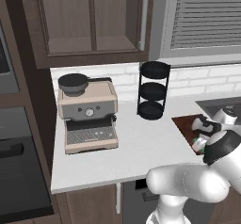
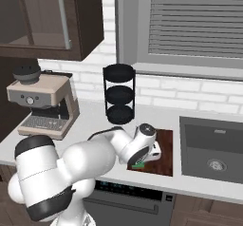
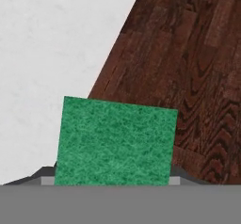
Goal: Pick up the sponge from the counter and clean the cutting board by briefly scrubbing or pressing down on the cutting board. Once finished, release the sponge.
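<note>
My two-finger gripper [image 2: 142, 159] low over dark reddish-brown wooden cutting board [image 3: 188, 68]; green-topped rectangular sponge [image 3: 115, 143] at 6 o'clock, for scrubbing. Jaw state: cannot tell.

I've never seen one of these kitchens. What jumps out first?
The big white robot arm bends low over the counter, its gripper down at a green sponge on the near edge of a dark wooden cutting board. Behind stand a beige coffee machine and a black three-tier rack.
</note>
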Tool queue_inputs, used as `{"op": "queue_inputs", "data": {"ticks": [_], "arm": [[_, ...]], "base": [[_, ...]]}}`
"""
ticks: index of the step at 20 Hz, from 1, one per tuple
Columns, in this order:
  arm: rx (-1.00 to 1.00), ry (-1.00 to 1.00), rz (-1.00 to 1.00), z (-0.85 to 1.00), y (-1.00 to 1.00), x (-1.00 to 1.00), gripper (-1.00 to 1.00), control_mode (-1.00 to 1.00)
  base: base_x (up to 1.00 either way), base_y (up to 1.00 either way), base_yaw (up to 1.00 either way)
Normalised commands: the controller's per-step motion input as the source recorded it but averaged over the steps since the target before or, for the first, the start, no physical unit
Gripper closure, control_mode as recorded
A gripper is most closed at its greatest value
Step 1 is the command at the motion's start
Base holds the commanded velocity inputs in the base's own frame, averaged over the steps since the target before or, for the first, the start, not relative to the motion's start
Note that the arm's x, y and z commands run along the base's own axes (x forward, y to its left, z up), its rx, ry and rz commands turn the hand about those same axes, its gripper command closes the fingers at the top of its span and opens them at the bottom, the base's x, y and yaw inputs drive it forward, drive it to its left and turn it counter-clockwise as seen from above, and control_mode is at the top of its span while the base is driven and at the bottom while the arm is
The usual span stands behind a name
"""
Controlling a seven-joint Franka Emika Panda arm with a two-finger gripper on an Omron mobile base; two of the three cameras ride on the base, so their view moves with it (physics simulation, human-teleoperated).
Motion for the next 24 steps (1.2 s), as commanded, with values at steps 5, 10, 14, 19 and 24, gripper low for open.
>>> {"op": "queue_inputs", "data": {"ticks": [5,10,14,19,24], "arm": [[0.00,-0.11,0.00,-0.50,-0.01,0.11,1.00,-1.00],[0.01,-0.02,0.00,-0.06,-0.10,0.07,1.00,-1.00],[0.03,0.00,0.00,0.00,-0.14,0.00,1.00,-1.00],[0.01,0.00,-0.01,0.02,-0.07,0.00,1.00,-1.00],[0.00,-0.04,-0.01,0.00,-0.12,0.26,1.00,-1.00]], "base": [[0.00,0.00,0.00],[0.00,0.00,0.00],[0.00,0.00,0.00],[0.00,0.00,0.00],[0.00,0.00,0.00]]}}
